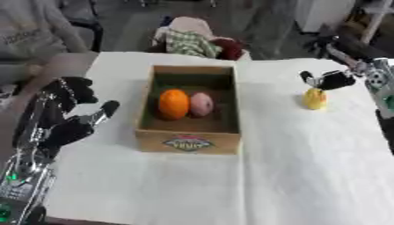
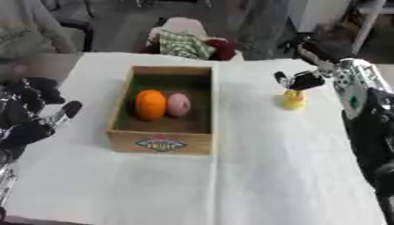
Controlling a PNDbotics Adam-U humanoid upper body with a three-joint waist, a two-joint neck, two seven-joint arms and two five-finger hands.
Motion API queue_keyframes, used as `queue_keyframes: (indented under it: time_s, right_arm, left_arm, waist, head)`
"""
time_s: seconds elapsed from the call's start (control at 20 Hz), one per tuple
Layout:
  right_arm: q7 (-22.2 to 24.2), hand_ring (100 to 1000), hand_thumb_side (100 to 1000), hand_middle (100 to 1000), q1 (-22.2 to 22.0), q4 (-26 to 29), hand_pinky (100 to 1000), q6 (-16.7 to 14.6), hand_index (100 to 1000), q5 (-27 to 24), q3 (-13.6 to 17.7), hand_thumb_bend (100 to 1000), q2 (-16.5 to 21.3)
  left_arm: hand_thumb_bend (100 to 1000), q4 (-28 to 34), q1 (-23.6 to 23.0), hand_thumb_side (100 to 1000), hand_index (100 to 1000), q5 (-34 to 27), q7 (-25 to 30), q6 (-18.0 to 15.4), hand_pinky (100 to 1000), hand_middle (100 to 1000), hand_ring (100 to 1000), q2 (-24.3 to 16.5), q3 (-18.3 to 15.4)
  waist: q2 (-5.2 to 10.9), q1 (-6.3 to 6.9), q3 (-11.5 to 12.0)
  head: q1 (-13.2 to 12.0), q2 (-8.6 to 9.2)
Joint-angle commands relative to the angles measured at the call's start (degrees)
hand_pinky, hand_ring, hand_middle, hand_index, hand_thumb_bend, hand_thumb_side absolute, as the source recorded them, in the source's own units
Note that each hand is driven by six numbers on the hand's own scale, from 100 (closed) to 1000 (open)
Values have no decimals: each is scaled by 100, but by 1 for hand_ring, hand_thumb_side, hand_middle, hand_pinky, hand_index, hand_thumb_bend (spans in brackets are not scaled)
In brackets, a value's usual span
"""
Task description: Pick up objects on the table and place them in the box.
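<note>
The left hand [image 1: 65, 112] idles with relaxed, spread fingers beside the box [image 1: 187, 143], which holds an orange fruit [image 1: 174, 104] and a pink one [image 1: 201, 104]. Further right, the right hand [image 1: 329, 81] hovers at the yellow object [image 1: 315, 98] on the table [image 1: 308, 167]; its fingers do not pinch it. This looks like the grasping step, so next comes securing it, lifting, and carrying it leftward over the box.

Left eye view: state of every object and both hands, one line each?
box: upright on the table, open top, holds two items
orange fruit: inside the box, left of the pink one
pink fruit: inside the box, touching the orange fruit
yellow object: on the table right of the box, right hand above it
right hand: fingers above the yellow object
left hand: open, idle, left of the box
</note>
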State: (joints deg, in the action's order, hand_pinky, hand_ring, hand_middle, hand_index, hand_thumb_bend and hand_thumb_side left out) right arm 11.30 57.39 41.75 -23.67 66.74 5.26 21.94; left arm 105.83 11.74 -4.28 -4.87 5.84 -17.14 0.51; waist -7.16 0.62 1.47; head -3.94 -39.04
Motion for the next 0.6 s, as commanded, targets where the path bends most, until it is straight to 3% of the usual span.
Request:
queue_keyframes:
  time_s: [0.05,0.6]
  right_arm:
    - [-94,701,331,747,69,-178,650,174,899,196,107,244,240]
    - [-49,721,416,767,-53,-627,659,380,909,677,146,257,198]
  left_arm:
    - [660,93,48,114,633,9,-23,-2,697,487,534,-143,-56]
    - [658,99,42,115,633,8,-23,0,697,487,535,-138,-54]
  waist:
    - [95,13,-8]
    - [92,48,5]
  head:
    - [-17,49]
    - [-8,63]
